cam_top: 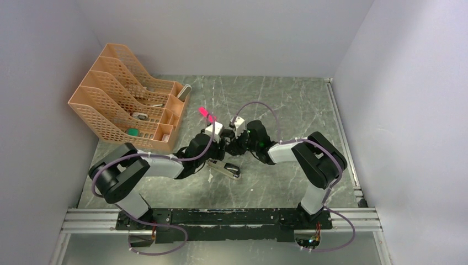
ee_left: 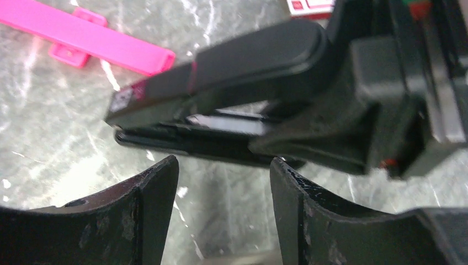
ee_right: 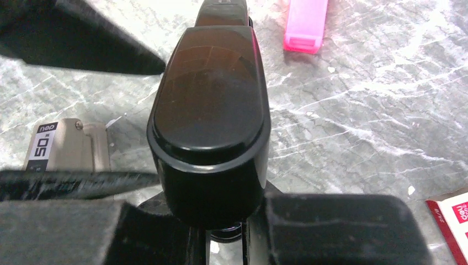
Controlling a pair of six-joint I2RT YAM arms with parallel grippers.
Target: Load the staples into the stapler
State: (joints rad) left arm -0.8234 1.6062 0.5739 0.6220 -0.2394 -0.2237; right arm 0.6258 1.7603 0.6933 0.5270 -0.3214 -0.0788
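Your table (cam_top: 287, 105): grey-green marble. Far left, orange mesh file rack (cam_top: 127, 105). Centre: pink plastic piece (cam_top: 207, 115), white red-print box (ee_right: 455, 218), stapler (ee_left: 248, 61) (contact with table unclear). Nearer you, black-and-silver item (cam_top: 224, 168).

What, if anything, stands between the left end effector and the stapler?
Nothing visible. The left end effector is open, with only bare tabletop between its fingers and the stapler just beyond. The right end effector grips one end of the stapler, off to the side.
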